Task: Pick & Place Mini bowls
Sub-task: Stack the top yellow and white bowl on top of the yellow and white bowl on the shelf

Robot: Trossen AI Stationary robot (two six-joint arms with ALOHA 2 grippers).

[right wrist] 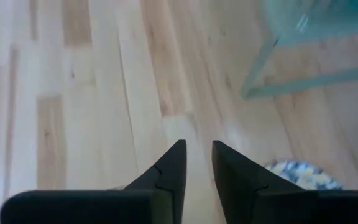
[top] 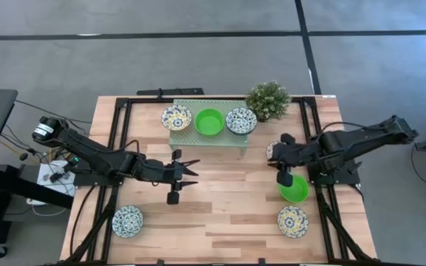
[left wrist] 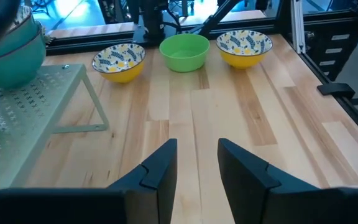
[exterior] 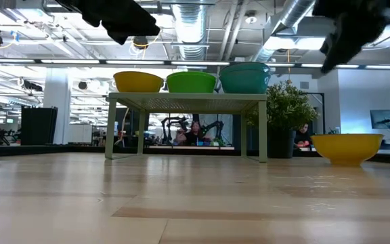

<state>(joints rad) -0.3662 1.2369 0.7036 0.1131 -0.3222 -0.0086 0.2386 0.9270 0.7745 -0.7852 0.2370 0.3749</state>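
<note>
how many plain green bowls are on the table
2. One green bowl sits in the middle of the green rack, between patterned bowls. The other green bowl sits near the table's right edge, partly under the right gripper. More could be hidden.

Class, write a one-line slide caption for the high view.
Mini bowls line a green rack; both arms hover over the table.
</note>
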